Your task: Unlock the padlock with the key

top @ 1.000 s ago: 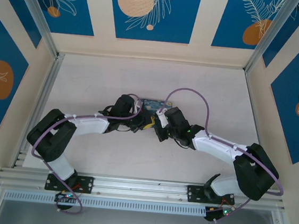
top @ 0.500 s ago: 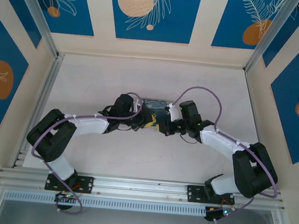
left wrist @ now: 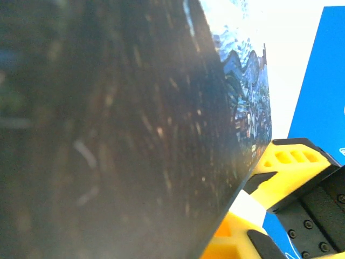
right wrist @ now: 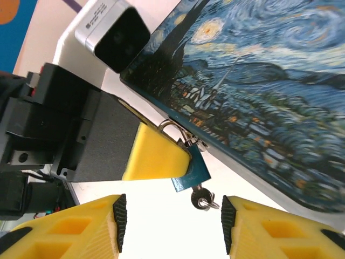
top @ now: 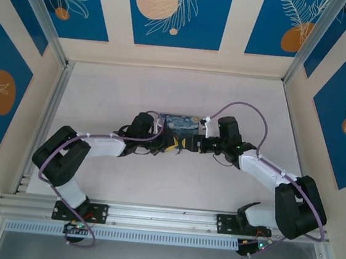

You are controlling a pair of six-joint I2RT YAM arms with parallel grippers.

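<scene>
Beside tin (right wrist: 280, 81) | right tool (right wrist: 170, 216) open | key (right wrist: 204, 198) between jaws, untouched

The tin (right wrist: 280, 97) is glossy painted metal, the padlock (right wrist: 192, 171) and key (right wrist: 202, 198) shiny metal, the end effector fingers (right wrist: 81, 229) matt plastic

I'm working inside a lab-style robot cell: aluminium framing (top: 40, 13) is boxing in a white table (top: 134, 88), blue-and-orange printed panels (top: 173, 12) are serving as walls, and a slotted mounting rail (top: 164, 216) is running along the near edge.

Blue padlock (right wrist: 192, 168) hanging, silvery key (right wrist: 202, 198) inserted underneath
</scene>
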